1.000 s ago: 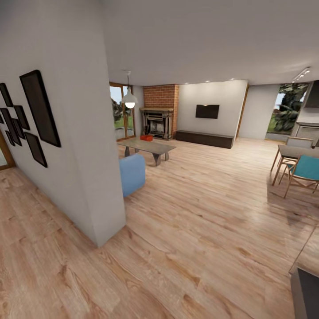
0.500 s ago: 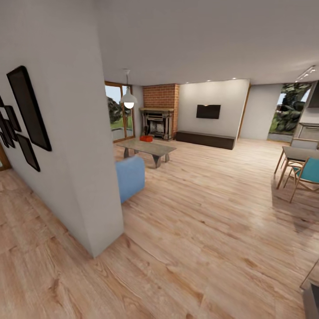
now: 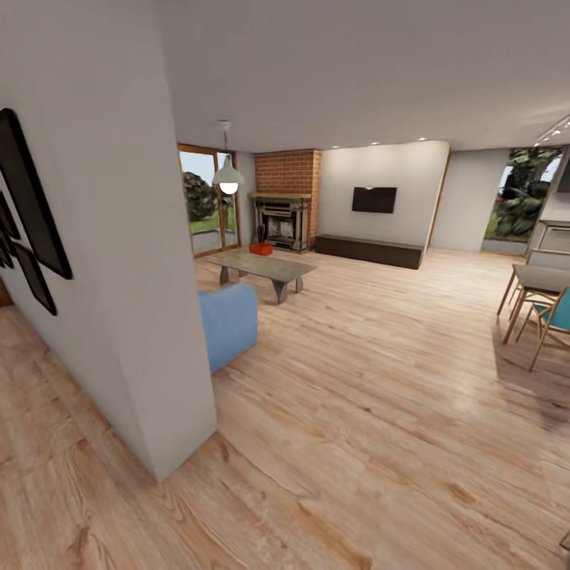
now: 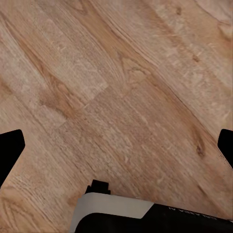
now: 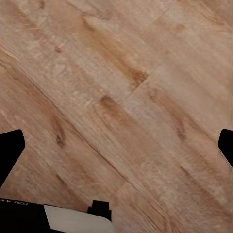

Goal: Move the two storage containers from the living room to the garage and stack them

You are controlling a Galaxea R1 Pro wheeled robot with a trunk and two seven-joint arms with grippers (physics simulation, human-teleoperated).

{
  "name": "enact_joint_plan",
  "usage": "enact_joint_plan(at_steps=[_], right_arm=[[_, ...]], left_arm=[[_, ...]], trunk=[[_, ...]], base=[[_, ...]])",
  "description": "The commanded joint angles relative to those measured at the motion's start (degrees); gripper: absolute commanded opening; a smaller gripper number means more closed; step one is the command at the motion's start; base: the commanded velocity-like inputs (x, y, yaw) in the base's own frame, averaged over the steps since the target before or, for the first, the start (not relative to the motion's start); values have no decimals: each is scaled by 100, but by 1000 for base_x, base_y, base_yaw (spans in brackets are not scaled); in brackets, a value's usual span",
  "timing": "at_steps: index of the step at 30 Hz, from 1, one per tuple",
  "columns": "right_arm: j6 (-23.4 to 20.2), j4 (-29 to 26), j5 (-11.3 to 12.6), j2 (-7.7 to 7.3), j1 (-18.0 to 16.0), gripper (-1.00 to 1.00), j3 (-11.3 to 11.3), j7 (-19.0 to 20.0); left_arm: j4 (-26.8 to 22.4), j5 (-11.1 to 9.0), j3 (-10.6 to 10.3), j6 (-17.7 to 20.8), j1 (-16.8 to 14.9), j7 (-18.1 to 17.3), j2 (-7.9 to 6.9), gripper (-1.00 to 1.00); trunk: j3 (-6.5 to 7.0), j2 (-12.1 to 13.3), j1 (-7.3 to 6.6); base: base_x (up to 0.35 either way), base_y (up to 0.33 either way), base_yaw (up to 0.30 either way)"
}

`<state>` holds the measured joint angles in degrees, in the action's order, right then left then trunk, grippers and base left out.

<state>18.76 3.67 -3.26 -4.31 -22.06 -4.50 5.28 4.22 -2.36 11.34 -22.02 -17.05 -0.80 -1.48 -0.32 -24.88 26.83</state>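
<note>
The living room lies ahead in the head view. A small rust-red storage container [image 3: 260, 248] shows far off, by the far end of the low coffee table [image 3: 265, 267], in front of the fireplace [image 3: 280, 221]; whether it rests on the table or the floor I cannot tell. The garage and its floor are out of view. My left gripper [image 4: 116, 145] is open above bare wood planks, with one dark fingertip [image 4: 9, 150] at each side of the frame. My right gripper [image 5: 116, 148] is open likewise over the planks, with nothing between its fingers.
A white wall corner [image 3: 162, 340] with black frames [image 3: 28, 210] stands close on the left. Behind it is a pale blue sofa end [image 3: 229, 324]. A dining table and teal chairs [image 3: 546, 313] stand at the right. Light wood floor [image 3: 372, 396] stretches between them.
The whole head view has shifted: the wall frames slid left, the dining chairs slid right, and the wall corner looms larger. The camera has moved; the room's things have not.
</note>
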Motion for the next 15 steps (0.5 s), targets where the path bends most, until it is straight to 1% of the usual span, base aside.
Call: enact_joint_plan(at_steps=[1, 3, 5, 15], right_arm=[[40, 22, -6, 0, -9, 100, -42, -1], [37, 27, -1, 0, -9, 100, -42, -1], [33, 28, 0, 0, -9, 100, -42, -1], [31, 28, 1, 0, -9, 100, -42, -1]], left_arm=[[26, -24, 9, -39, -9, -8, -2, 100], [26, -21, 6, -39, -9, -8, -2, 100], [26, -21, 8, -39, -8, -8, -2, 100], [26, -21, 6, -39, -9, -8, -2, 100]], trunk=[[-3, -5, 6], [-3, -5, 6], [-3, -5, 6], [-3, -5, 6]], base=[[326, 0, 0], [325, 0, -62], [325, 0, -186], [325, 0, -259]])
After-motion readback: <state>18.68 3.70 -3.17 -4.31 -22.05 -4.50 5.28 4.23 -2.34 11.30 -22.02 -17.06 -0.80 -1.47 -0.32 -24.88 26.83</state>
